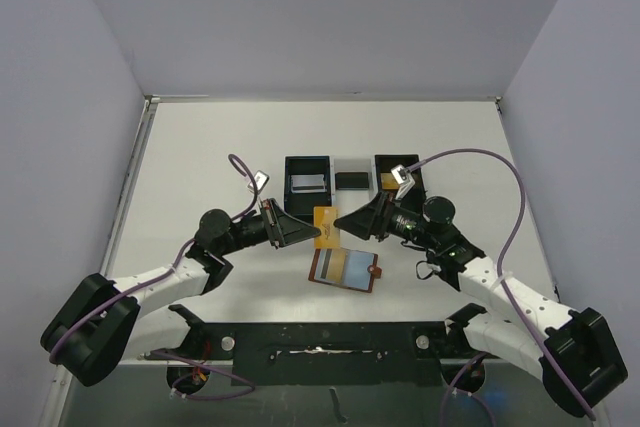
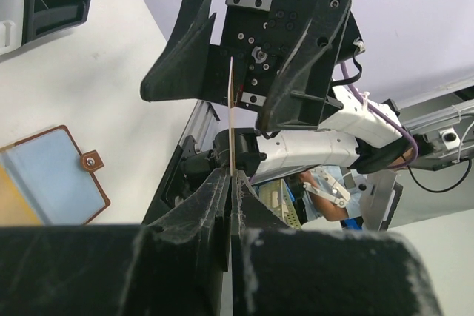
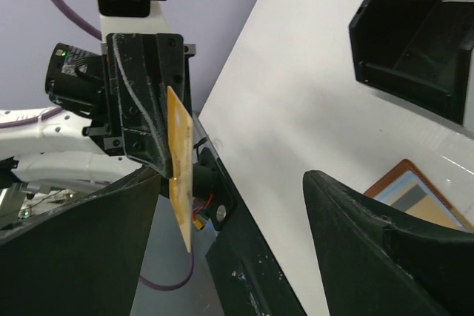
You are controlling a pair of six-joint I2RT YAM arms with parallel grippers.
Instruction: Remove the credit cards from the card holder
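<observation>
Left gripper (image 1: 312,231): clamped tight on one edge of an orange card (image 1: 327,226), holding it upright on its edge, clear of the counter (image 1: 200,167).
Right gripper (image 1: 343,223): fingers spread wide, facing the left one, one finger on each side of the card's free edge, with a gap on both faces.
Card holder (image 1: 345,268): lies open and flat on the counter, just on the near side of both grippers, blue-grey inside up, snap tab on its right.
Tray (image 1: 307,160): three compartments in a row, black, white, black, beyond the grippers.
</observation>
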